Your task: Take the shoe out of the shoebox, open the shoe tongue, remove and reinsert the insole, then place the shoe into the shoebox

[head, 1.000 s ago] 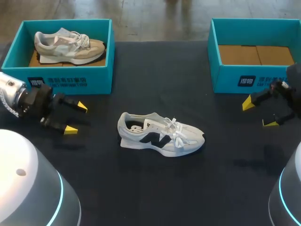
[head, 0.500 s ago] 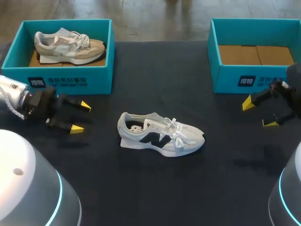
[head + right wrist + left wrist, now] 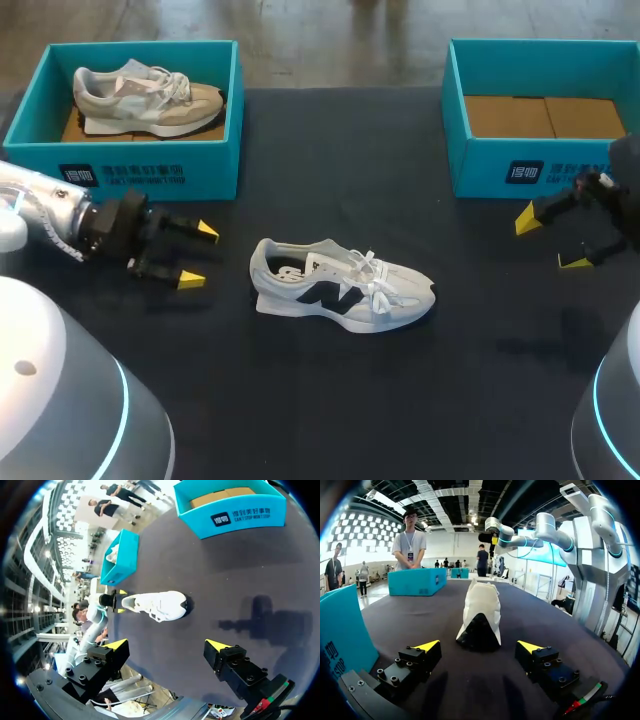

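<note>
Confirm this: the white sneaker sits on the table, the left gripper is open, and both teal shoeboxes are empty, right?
No: the head view shows a beige sneaker in the left shoebox; only the right shoebox is empty. The white sneaker is on the table, the left gripper open.

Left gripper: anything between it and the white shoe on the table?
Nothing visible. The open left gripper faces the heel of the white shoe, with only bare table between them. The left wrist view shows the heel straight ahead of the fingers.
</note>
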Available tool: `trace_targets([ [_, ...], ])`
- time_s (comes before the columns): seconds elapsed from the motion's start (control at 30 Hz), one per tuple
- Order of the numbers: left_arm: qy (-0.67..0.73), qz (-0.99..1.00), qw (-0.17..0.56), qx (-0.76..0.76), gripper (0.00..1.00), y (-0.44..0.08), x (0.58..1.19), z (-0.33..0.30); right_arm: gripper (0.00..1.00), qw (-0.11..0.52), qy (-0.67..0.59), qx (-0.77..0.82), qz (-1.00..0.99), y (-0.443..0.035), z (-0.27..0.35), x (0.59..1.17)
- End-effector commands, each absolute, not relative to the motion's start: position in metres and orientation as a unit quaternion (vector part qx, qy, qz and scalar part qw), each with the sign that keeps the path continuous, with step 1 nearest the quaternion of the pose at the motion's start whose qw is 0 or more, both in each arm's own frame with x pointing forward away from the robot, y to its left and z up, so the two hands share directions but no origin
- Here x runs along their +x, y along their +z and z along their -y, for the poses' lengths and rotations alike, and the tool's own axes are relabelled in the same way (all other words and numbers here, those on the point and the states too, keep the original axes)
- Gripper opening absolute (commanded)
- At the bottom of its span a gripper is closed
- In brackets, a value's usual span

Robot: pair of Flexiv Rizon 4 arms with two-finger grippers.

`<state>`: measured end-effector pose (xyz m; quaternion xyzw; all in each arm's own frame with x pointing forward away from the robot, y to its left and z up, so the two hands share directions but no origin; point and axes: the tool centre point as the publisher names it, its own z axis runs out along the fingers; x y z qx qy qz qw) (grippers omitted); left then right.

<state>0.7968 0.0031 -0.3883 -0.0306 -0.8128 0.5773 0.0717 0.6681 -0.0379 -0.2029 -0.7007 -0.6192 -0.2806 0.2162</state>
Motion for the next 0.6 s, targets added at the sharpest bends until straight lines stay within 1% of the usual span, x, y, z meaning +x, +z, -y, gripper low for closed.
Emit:
trace_targets([
  [0.03, 0.577, 0.813, 0.069, -0.030, 1.00, -0.397, 0.798, 0.010, 1.00, 0.215, -0.280, -0.702, 0.619, -0.203, 0.037, 0.668],
  [0.6, 0.589, 0.805, 0.071, -0.025, 1.00, -0.410, 0.793, 0.051, 1.00, 0.215, -0.280, -0.702, 0.619, -0.203, 0.037, 0.668],
])
